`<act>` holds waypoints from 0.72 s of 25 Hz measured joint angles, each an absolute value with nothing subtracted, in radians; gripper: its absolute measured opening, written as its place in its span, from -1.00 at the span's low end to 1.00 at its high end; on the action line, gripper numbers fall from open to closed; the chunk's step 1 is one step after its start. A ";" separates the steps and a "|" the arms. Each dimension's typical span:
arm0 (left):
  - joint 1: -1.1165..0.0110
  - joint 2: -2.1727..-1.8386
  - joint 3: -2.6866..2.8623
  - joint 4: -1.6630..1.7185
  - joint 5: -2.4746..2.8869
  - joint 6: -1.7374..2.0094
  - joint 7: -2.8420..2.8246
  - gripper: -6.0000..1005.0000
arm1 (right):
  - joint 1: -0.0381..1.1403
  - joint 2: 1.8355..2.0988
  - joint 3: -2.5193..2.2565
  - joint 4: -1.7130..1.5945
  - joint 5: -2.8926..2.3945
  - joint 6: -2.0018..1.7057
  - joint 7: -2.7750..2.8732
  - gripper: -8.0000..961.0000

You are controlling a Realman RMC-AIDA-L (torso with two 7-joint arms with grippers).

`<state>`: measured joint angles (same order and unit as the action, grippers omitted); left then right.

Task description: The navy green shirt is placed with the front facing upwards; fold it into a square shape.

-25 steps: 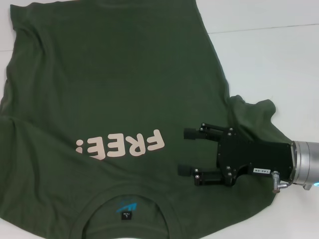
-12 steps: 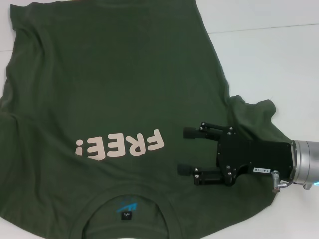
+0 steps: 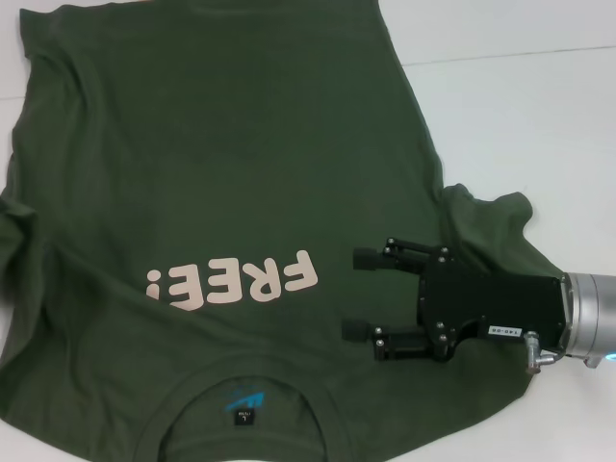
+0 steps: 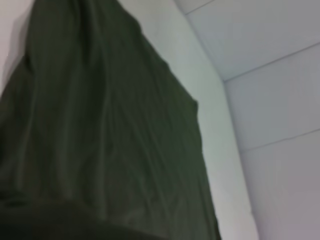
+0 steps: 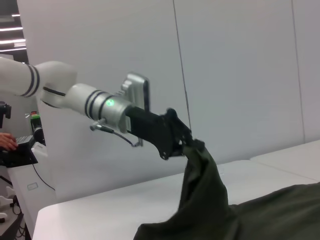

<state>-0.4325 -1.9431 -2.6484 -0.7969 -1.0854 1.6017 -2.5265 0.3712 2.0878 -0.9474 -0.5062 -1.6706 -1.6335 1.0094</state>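
The navy green shirt (image 3: 241, 144) lies front up on the white table, its pink "FREE" lettering (image 3: 231, 281) and round collar (image 3: 322, 419) near the front edge. My right gripper (image 3: 351, 294) is open and hovers over the shirt's chest, just right of the lettering, with nothing between its fingers. My left gripper is out of the head view. The right wrist view shows it (image 5: 192, 145) shut on a bunch of the shirt's fabric (image 5: 200, 200), lifted off the table. The left wrist view shows hanging green cloth (image 4: 100, 140) with the white table and panels beside it.
The white table (image 3: 539, 115) is bare to the right of the shirt, with a seam line across it. White wall panels (image 5: 240, 75) stand behind. A person's hand (image 5: 7, 142) rests at a desk far off beside the table.
The shirt's left edge and sleeve have drawn inward and up, baring more table at the lower left. The right gripper has stayed still and open.
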 joint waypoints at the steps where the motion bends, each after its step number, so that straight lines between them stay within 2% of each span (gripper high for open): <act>1: -0.436 -1.943 -2.634 -0.787 -1.085 1.587 -2.526 -0.99 | 0.371 2.088 -0.948 -0.506 -1.671 -1.635 1.009 0.84; 7: -0.464 -1.948 -2.528 -0.720 -1.083 1.506 -2.526 -0.99 | 0.368 2.088 -0.948 -0.506 -1.671 -1.637 1.009 0.84; 18: -0.524 -1.980 -2.499 -0.710 -1.084 1.509 -2.513 -0.99 | 0.363 2.088 -0.948 -0.506 -1.675 -1.638 1.009 0.84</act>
<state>-0.5241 -1.9803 -2.4986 -0.7099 -1.0839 1.5087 -2.5133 0.3634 2.0878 -0.9482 -0.5055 -1.6747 -1.6385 1.0094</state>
